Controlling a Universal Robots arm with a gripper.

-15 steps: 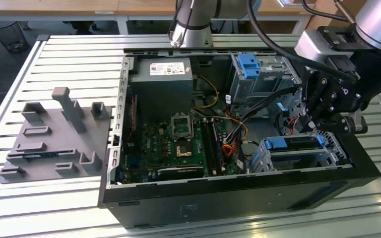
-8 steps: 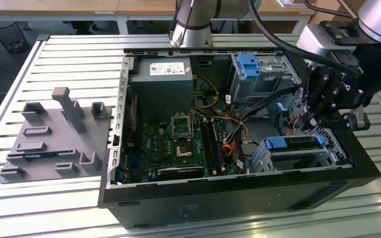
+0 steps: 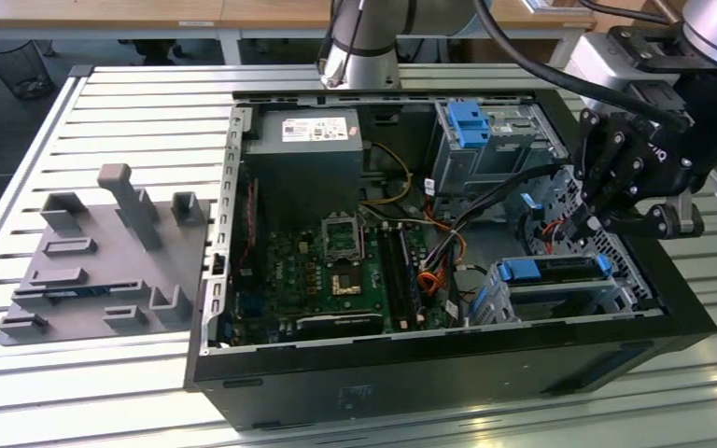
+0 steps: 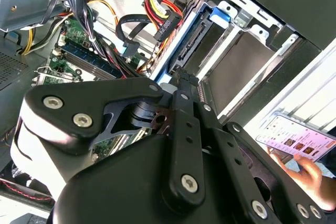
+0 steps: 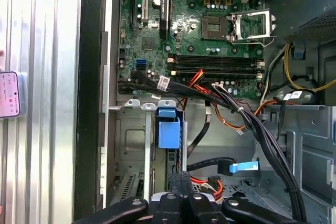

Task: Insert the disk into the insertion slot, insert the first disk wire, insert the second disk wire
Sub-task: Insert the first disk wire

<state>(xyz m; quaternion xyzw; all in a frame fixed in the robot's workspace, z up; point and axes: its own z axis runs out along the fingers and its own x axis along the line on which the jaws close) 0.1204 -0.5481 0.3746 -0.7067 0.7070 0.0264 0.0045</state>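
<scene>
Hanging over the drive corner of the open black computer case (image 3: 458,350), the black two-fingered gripper (image 4: 182,77) has its fingers drawn together; whether anything thin is pinched between them I cannot tell. Just beyond its tip sits the disk (image 3: 555,270), a flat silver hard drive clipped in a bright blue plastic carrier. It is already seated in the insertion slot (image 3: 583,297), the small silver-grey sheet-metal cage with ribbed sides in the case corner toward the exterior view's right. So I judge the first step done and the first wire step in hand. In the second wrist view the disk's dark port strip lies along its exposed edge, facing out of the cage toward the gripper. That edge runs roughly from the exterior view's left to its right; the rest of the body is sunk in the cage, so I only guess that the long axis follows it. A flat black power plug on red, yellow and orange wires (image 4: 164,23) hangs near that edge and appears unmated. A black data cable with a blue plug (image 5: 244,167) lies loose nearby. Seating a wire likely calls for squaring its plug to the port strip and pressing straight in, clear of the slack bundle over the green motherboard (image 3: 333,271). Beyond the case, a hand (image 4: 310,174) holds a phone (image 4: 294,139).
</scene>
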